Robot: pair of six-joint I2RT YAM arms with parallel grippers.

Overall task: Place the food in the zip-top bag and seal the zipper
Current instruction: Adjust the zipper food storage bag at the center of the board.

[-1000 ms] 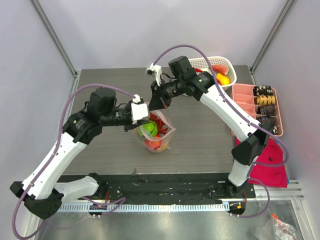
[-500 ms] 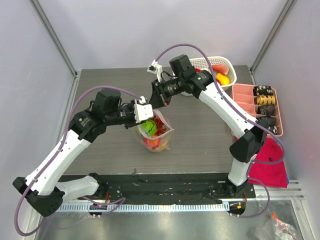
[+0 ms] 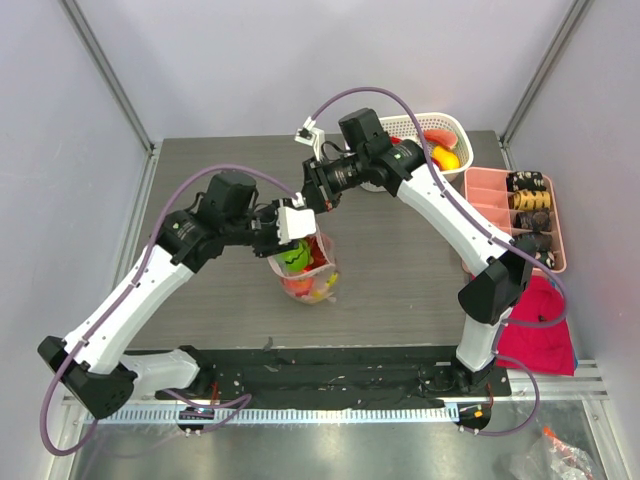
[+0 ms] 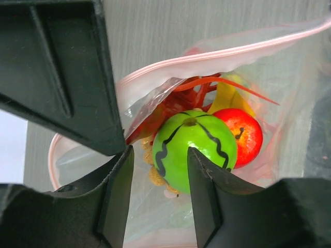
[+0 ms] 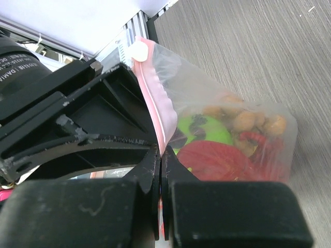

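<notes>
The left hand (image 4: 158, 157), jaws now parted, has swung over the zip-top bag (image 3: 312, 272), held hanging above the tabletop (image 3: 410, 270) by the right hand (image 5: 160, 155) pinching its zipper (image 5: 150, 101). The food (image 4: 195, 149) sits inside; sealing looks next.

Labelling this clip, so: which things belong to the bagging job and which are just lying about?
Job: zip-top bag, zipper, food inside, food left in white basket, left gripper, right gripper.
Lying about: pink tray, its dark items, red cloth.
</notes>
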